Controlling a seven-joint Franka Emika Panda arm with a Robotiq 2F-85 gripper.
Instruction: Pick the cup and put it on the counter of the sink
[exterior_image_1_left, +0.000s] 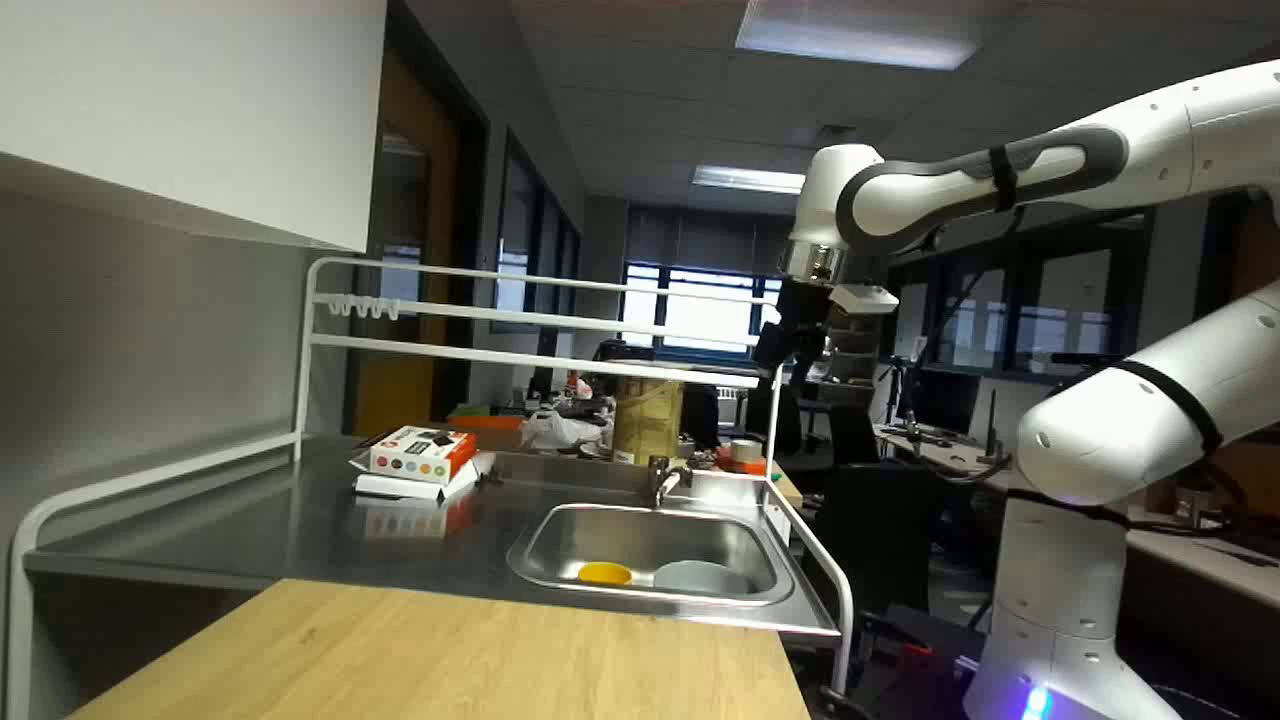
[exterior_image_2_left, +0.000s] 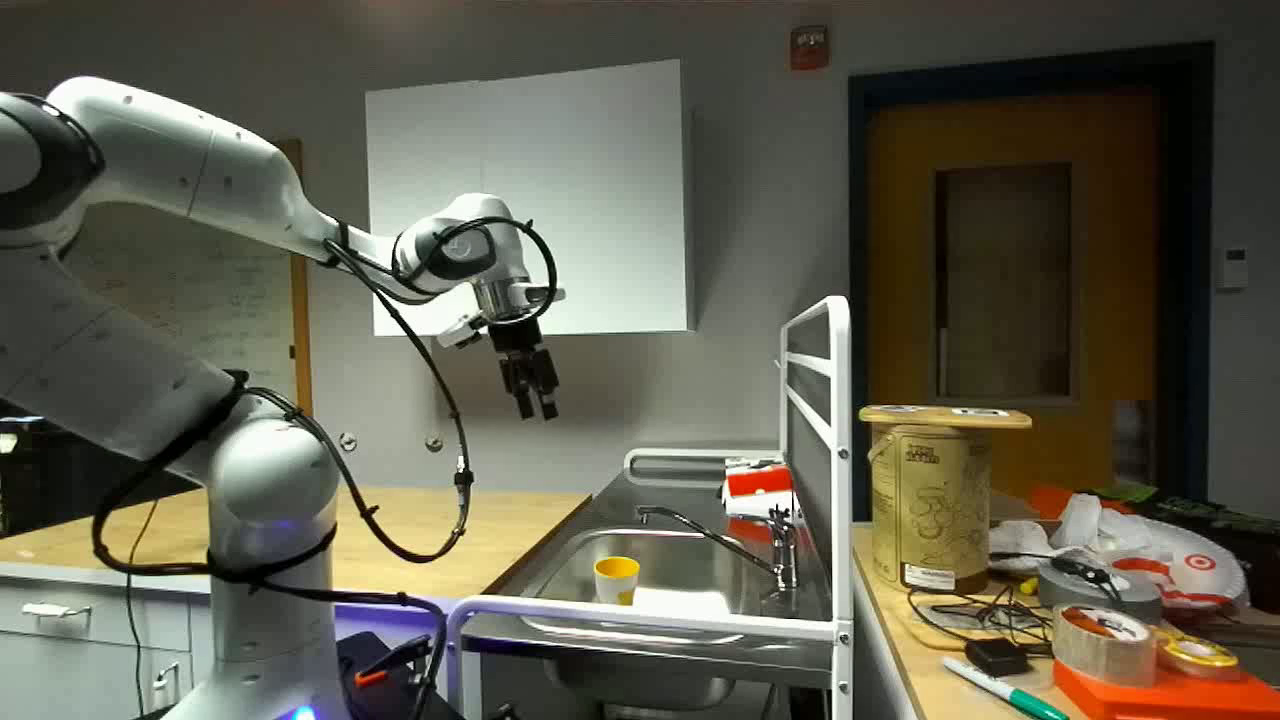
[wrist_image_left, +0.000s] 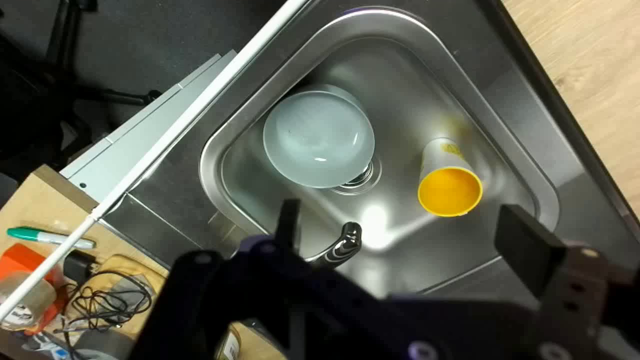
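The cup (wrist_image_left: 450, 191) is white outside with a yellow inside and stands upright in the metal sink (wrist_image_left: 400, 90). It also shows in both exterior views, at the sink's near side (exterior_image_1_left: 604, 573) and beside the bowl (exterior_image_2_left: 616, 580). The steel counter (exterior_image_1_left: 220, 520) surrounds the sink and extends to one side. My gripper (wrist_image_left: 402, 215) is open with nothing between its fingers. In an exterior view the gripper (exterior_image_2_left: 537, 408) hangs well above the sink and cup, pointing down. In the wrist view the cup lies ahead of the gap between the fingers, nearer the right finger.
A pale bowl (wrist_image_left: 317, 140) sits in the sink beside the cup. A faucet (wrist_image_left: 345, 245) reaches over the basin. A white rail rack (exterior_image_2_left: 840, 450) borders the counter. An opened box (exterior_image_1_left: 425, 452) lies on the counter. A wooden tabletop (exterior_image_1_left: 480, 650) adjoins it.
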